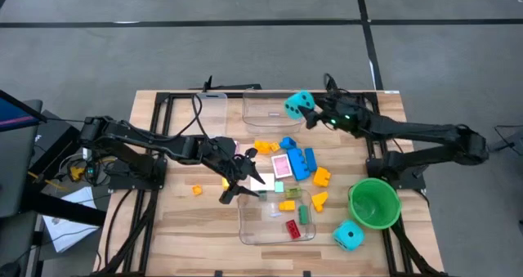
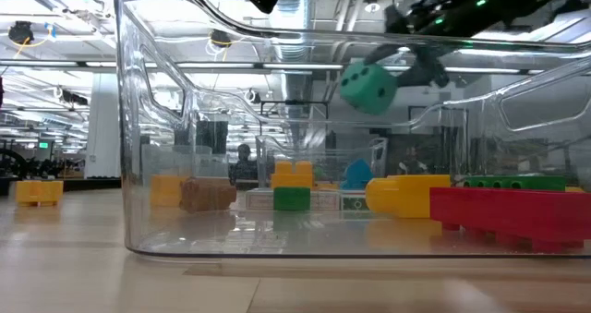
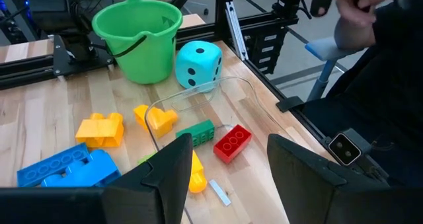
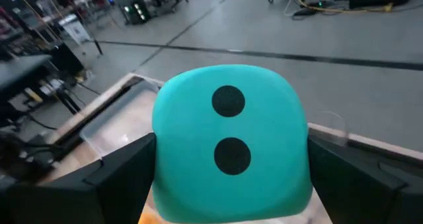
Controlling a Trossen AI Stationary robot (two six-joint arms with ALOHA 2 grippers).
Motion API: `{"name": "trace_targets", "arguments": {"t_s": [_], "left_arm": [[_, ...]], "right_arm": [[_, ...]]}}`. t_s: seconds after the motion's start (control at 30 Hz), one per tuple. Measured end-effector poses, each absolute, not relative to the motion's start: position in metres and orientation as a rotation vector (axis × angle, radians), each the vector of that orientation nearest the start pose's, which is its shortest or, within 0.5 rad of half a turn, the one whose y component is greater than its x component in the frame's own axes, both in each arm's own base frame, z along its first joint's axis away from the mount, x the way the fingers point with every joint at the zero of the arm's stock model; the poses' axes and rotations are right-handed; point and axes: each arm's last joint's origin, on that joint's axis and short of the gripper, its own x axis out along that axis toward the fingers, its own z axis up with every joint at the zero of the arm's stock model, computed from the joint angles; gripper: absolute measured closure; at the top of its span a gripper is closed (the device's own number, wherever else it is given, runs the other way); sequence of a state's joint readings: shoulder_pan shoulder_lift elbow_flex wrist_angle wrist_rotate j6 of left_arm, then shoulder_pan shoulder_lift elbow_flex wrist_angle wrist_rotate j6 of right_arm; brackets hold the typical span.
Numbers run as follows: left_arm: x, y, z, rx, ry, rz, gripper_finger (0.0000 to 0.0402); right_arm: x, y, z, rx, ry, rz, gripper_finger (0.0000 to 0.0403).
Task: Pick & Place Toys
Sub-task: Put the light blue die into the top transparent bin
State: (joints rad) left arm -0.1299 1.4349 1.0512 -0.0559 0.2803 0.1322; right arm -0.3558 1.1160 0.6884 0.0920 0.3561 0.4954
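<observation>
Left gripper [image 1: 245, 179], over the near clear plastic tub's [image 1: 245, 225] left rim, fingers partly open with nothing between them. Below it, inside that tub: a small red plastic brick [image 3: 232, 143], a green plastic brick [image 3: 194, 133] and yellow plastic bricks [image 3: 155, 118]. All hard, light and slick, so best pinched across the flat side walls rather than over the studs. One small orange brick [image 1: 196, 190] lying alone on the bare wood, to the left of the tub.

At mid-table, a loose heap: blue plastic bricks [image 1: 301, 163], more orange and yellow ones, and a small pink-backed card [image 1: 281, 164] lying flat. Thin and hard to get fingers under; probably needing an edge-on grip or a slide to a corner.

Right gripper [image 1: 312, 112], raised over the far clear plastic tub [image 1: 270, 105], clamped on a cyan black-dotted die [image 4: 231, 145], one finger on each of two opposite faces. Large for the jaws, likely light and perhaps slightly soft, though hard to say from here; rounded corners, so a centred grip on flat faces counts.

Further right, a green round plastic bowl [image 1: 359, 203] with a second cyan black-dotted die [image 1: 349, 235] just beside it, resting on the wood.
</observation>
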Motion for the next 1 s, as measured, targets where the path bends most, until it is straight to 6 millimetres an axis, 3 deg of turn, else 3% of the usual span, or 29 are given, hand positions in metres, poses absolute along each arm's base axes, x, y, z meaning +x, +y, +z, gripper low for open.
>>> {"name": "trace_targets", "arguments": {"t_s": [0.2, 0.37, 1.0], "left_arm": [[0.316, -0.049, 0.287, 0.092, 0.431, -0.433, 0.0211], [0.316, -0.049, 0.287, 0.092, 0.431, -0.432, 0.0211], [0.316, -0.049, 0.287, 0.092, 0.425, -0.432, 0.0211]], "right_arm": [[0.261, -0.117, 0.245, 0.470, 0.269, -0.811, 0.0049], [0.280, -0.125, 0.233, 0.467, 0.321, -0.819, 0.0049], [0.290, -0.124, 0.234, 0.420, 0.324, -0.804, 0.0049]]}}
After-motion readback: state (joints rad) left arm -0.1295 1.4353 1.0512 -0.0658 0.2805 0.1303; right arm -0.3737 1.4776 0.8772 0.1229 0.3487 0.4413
